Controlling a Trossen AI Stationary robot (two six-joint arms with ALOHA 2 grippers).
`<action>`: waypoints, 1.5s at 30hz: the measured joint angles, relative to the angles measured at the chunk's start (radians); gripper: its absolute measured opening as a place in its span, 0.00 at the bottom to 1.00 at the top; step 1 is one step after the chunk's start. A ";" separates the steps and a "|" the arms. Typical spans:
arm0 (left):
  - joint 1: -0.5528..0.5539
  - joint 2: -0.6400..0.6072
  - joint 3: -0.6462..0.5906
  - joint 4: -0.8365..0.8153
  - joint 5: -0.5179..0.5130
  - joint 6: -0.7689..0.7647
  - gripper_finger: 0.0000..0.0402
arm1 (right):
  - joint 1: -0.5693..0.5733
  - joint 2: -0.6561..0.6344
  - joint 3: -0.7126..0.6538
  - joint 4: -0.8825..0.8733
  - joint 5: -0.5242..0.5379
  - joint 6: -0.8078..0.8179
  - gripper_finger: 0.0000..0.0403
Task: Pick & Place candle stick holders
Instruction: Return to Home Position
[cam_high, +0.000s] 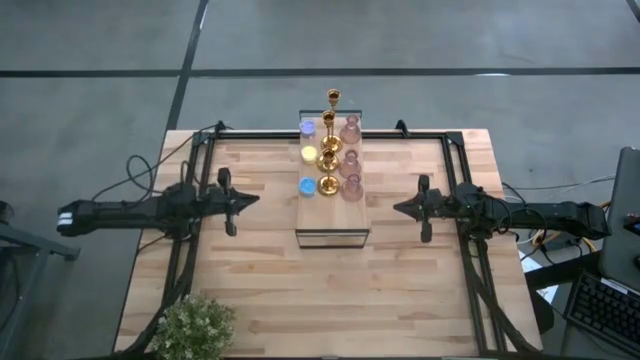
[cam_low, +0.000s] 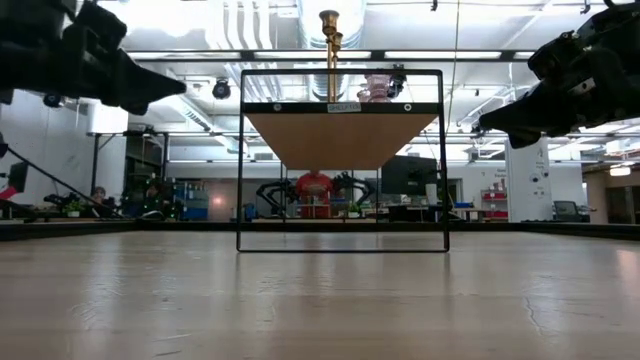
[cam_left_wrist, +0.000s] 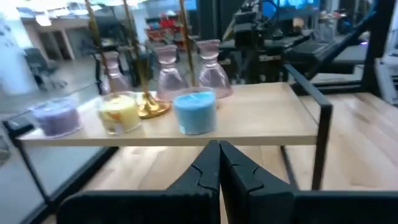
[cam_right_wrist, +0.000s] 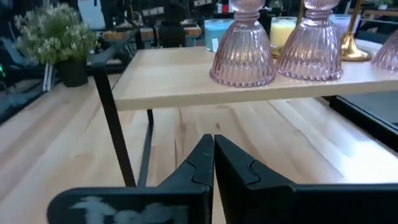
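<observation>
Workshop clutter is showing beyond a light-wood table (cam_high: 420, 290), and a small green plant (cam_high: 193, 325) is sitting untouched at its near left corner.

My left claw (cam_high: 240, 199) is hovering above the table, well left of the shelf (cam_high: 333, 218). Its fingers are pressing together and holding nothing.

On the shelf, which is standing mid-table toward the far edge, nine pieces are sitting in three rows:
- **Left row:** it is holding the purple cup (cam_high: 308, 128) at the far end, the yellow cup (cam_high: 309, 154) in the middle and the blue cup (cam_high: 307, 186) nearest.
- **Middle row:** it is carrying the three gold holders (cam_high: 328, 155), stems upright.
- **Right row:** it is carrying the three pink holders (cam_high: 350, 162), also upright.

The near end of the shelf top is lying bare.

My right claw (cam_high: 405, 208) is hovering well right of the shelf, facing the left one. Its fingers are likewise closing on nothing.

Finding: I am judging the placing complete, since no holder is lying on the table and neither claw is gripping one. Remaining, in my judgement: only parking both arms at rest.
</observation>
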 joint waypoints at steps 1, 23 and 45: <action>0.000 -0.010 -0.012 0.001 -0.006 0.009 0.01 | 0.000 0.000 0.000 0.009 0.000 0.016 0.02; 0.001 -0.294 -0.114 -0.148 0.071 -0.115 0.02 | -0.011 -0.113 -0.003 0.124 -0.127 0.056 0.02; 0.000 -0.256 -0.120 -0.142 0.077 -0.193 0.02 | -0.015 -0.386 -0.010 -0.160 -0.052 0.001 0.02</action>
